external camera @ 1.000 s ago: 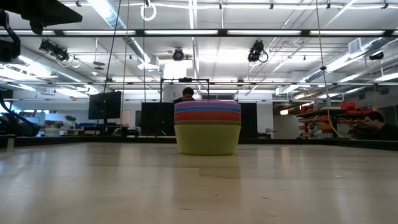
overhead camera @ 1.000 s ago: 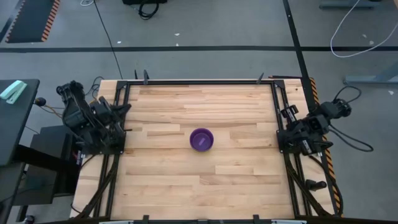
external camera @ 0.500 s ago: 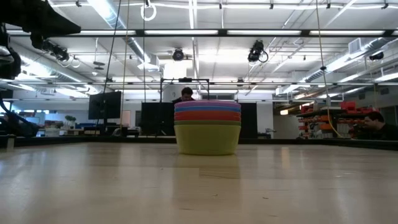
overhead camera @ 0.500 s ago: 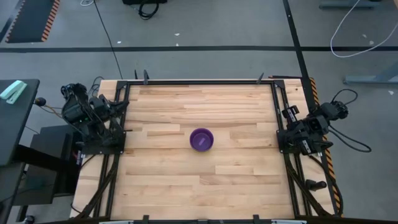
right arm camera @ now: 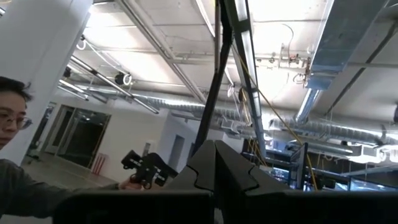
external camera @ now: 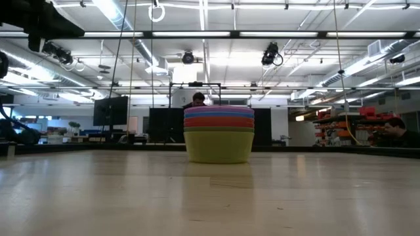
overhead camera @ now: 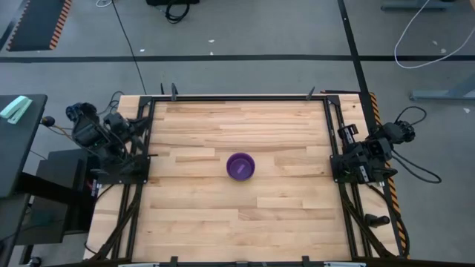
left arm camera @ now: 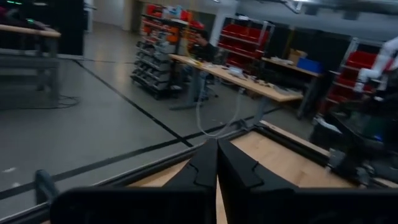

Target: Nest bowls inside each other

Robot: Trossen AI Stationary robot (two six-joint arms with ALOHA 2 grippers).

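The bowls stand nested in one stack (overhead camera: pixel 240 166) at the middle of the wooden table (overhead camera: pixel 282 215), the purple bowl on top. In the low view the stack (external camera: pixel 218 134) rests on the base of its yellow-green bottom bowl (external camera: pixel 218 148), with orange, pink, blue and purple rims above. My left gripper (left arm camera: pixel 217 147) is shut with nothing in it; its arm (overhead camera: pixel 104 137) sits folded at the table's left edge. My right gripper (right arm camera: pixel 215 147) is also shut with nothing in it and tips upward toward the ceiling; its arm (overhead camera: pixel 365 157) sits at the right edge.
Bare wood lies all around the stack. Black frame rails (overhead camera: pixel 245 98) run along the table's far and side edges. A person (right arm camera: pixel 15 137) beside the table holds a dark device (right arm camera: pixel 144 168). More people (external camera: pixel 394 128) sit in the room beyond.
My left arm has moved a little toward the far side, still at the table's left rail. The stack of bowls has kept still.
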